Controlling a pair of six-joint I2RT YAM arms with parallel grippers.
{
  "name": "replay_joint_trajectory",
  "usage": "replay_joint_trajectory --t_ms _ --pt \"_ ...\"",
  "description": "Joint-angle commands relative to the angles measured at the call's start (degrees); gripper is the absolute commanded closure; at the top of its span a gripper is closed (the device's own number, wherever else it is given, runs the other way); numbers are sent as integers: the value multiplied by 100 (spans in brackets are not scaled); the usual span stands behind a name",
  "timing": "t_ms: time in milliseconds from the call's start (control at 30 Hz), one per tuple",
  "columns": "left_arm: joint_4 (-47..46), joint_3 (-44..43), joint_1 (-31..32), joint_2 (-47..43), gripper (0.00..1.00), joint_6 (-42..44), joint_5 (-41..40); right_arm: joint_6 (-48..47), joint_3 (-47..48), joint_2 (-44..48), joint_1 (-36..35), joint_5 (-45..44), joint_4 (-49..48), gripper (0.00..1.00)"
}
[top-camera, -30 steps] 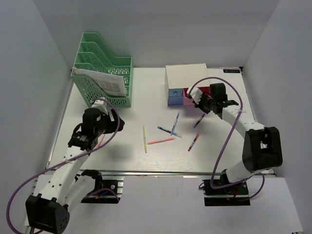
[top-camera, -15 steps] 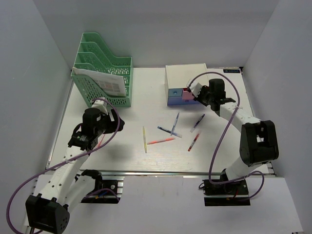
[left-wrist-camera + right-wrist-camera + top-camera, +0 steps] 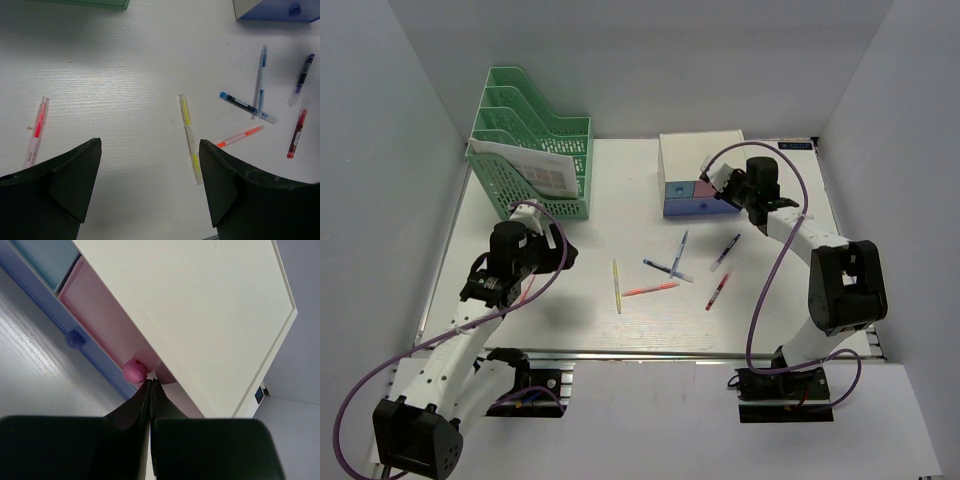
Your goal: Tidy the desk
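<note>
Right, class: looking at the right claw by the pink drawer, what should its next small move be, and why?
Probably ease the right claw straight back off the pink knob. The claw is shut with its tips at the knob, the pink drawer looks pushed in, and the purple pen nearby lies loose on the desk.

Matt grained desk point(image 3: 115, 70), plastic file rack point(image 3: 532, 130)

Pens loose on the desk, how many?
7. The pink pen lies apart on the left; yellow pen, orange pen, light blue pen, dark blue pen, purple pen and red pen cluster mid desk. The drawer box may hide more.
</note>
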State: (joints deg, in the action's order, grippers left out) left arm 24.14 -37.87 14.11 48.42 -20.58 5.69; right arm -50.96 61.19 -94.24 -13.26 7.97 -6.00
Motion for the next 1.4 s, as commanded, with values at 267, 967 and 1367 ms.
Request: replay_joint_trajectory --t_ms 267,967,1367 --pt "-542 183 31 -272 12 124 941 86 113 168 7 82 -192 100" --pt "-2317 -1046 1304 2268 62 -1475 1708 4525 -1698 3157 315 2402 442 90" --pt "-1711 -3278 2807 4833 41 -1800 -1234 4990 -1900 3131 1123 2490 371 48"
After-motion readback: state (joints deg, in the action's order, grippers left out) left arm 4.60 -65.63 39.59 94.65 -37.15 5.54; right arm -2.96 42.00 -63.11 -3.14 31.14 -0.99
